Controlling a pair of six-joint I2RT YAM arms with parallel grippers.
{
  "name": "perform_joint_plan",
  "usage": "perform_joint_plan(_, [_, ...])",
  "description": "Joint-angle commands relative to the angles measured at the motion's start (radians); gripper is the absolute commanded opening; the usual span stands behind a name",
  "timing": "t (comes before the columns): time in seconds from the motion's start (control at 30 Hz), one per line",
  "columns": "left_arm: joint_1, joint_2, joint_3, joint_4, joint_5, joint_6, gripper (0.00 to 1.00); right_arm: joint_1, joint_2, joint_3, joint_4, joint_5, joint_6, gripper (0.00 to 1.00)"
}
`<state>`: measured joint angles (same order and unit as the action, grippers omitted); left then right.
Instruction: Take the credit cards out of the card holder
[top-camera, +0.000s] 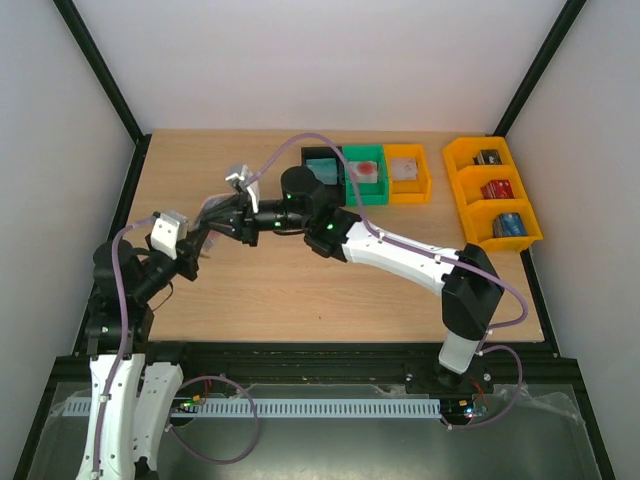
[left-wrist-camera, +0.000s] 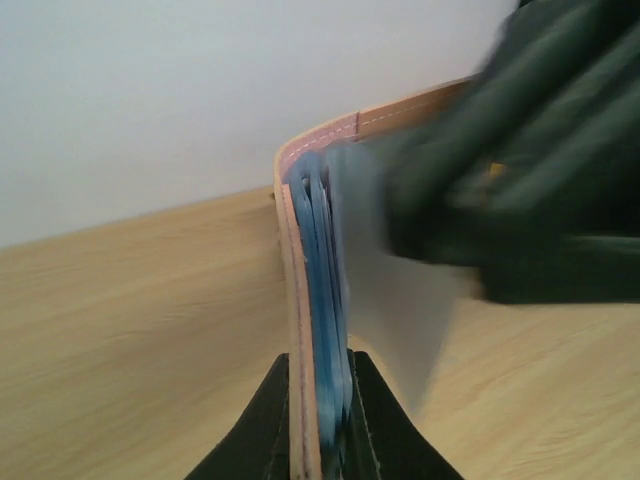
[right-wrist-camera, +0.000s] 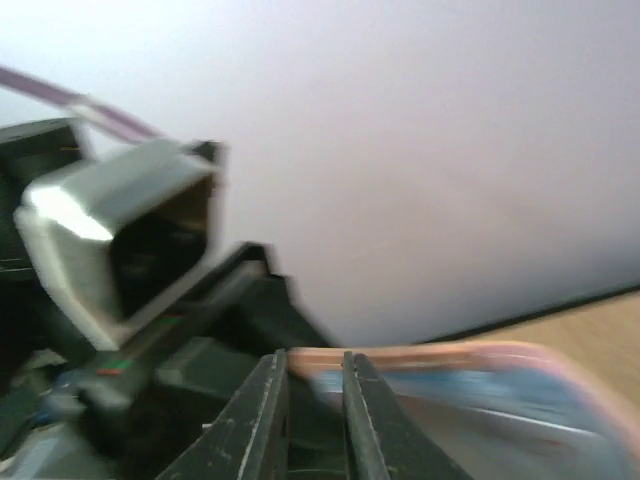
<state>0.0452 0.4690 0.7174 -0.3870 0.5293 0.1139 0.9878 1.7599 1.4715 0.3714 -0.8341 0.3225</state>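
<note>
— Holding anything in your left gripper (left-wrist-camera: 320, 360)?

— Yes. My left wrist view shows its fingers (left-wrist-camera: 258, 445) pressed onto the card holder (left-wrist-camera: 318, 250), pinching its bottom edge, tan leather on one side and blue lining on the other. The holder stands on edge, bent open, above the wooden table (left-wrist-camera: 130, 330).

— And the right gripper (right-wrist-camera: 312, 362)?

— In that same view it is only a dark blur over the holder's far flap, with a pale card (left-wrist-camera: 395, 300) standing out of the blue pockets beneath it. My right wrist view is sharper on the fingers (right-wrist-camera: 262, 420): they sit close, one thin slit between them, at the holder's pink rim. Whether they nip the card, I cannot tell.

— What does the top camera add?

— Where it all happens: both my grippers meet over the left half of the table, well apart from the row of bins (top-camera: 365, 172) at the back. The holder itself is too small to make out there.
</note>
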Motion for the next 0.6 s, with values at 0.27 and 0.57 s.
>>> perform_joint_plan(0.27, [0.042, -0.034, -0.019, 0.206, 0.414, -0.32, 0.02, -0.078, -0.126, 0.014, -0.393, 0.441, -0.276, 0.14])
perform_joint_plan(0.57, [0.057, -0.031, -0.015, 0.16, 0.193, -0.297, 0.02, -0.102, -0.19, 0.019, -0.553, 0.423, -0.419, 0.18])
